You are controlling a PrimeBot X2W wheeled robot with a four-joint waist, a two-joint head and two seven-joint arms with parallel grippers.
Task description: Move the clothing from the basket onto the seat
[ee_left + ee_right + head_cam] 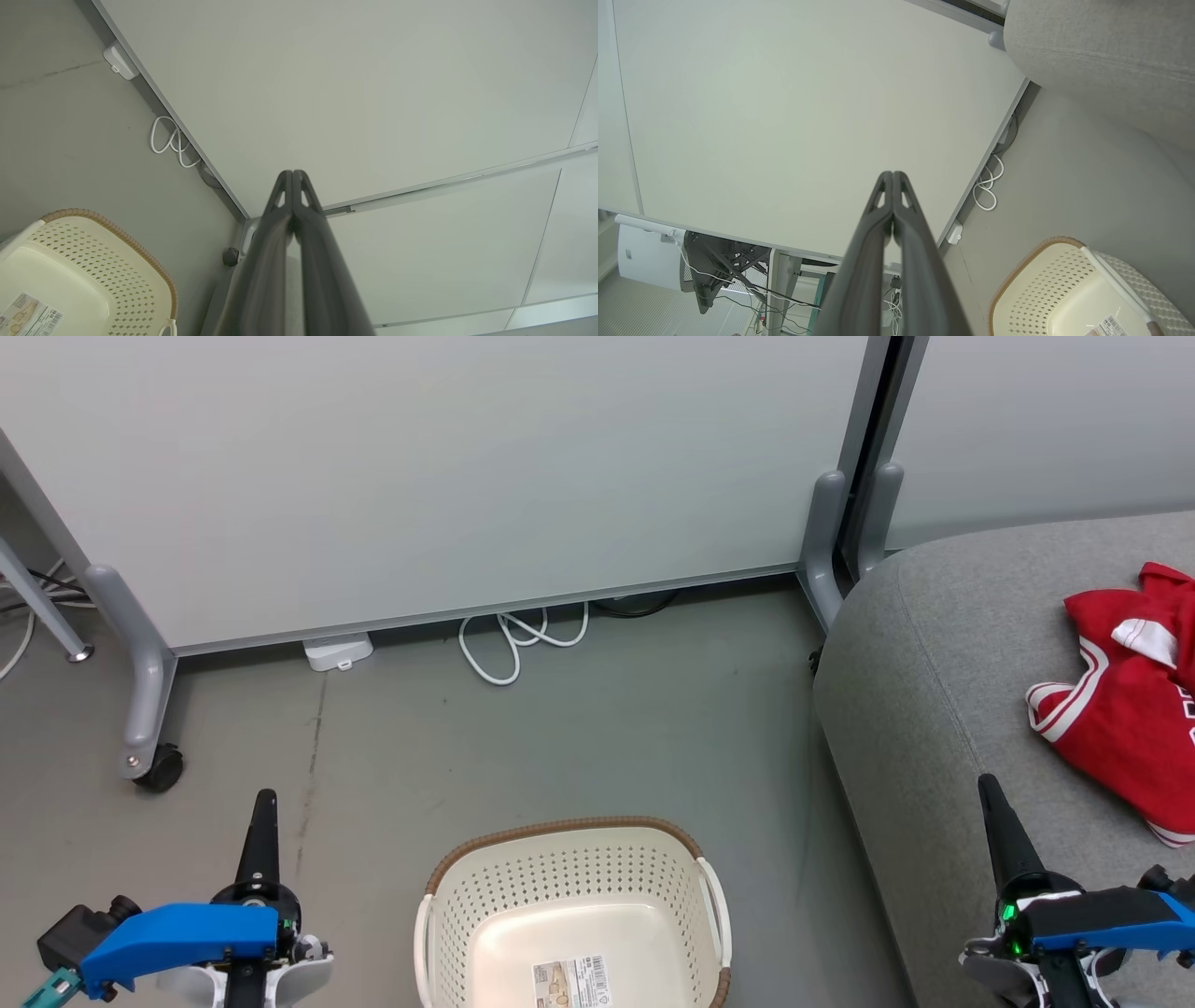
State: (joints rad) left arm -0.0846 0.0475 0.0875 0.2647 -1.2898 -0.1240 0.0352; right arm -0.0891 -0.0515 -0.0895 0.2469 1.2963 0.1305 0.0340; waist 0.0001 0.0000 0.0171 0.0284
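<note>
The cream basket [569, 859] with a brown rim stands on the floor at the bottom centre, holding nothing but a label on its bottom; it also shows as the basket [98, 261] and basket [1045, 280] in the wrist views. Red clothing [1125, 700] with white stripe trim lies crumpled on the grey seat [934, 644] at the right. My left gripper [264, 803] is shut and empty, left of the basket. My right gripper [988, 789] is shut and empty, over the seat's front edge. Both wrist views show the fingers pressed together, left gripper [293, 173], right gripper [893, 174].
A pale partition wall [448, 476] on grey wheeled feet [149, 709] runs behind the basket. A coiled white cable [518, 644] and a white power block [338, 651] lie at its base. Grey floor lies between basket and partition.
</note>
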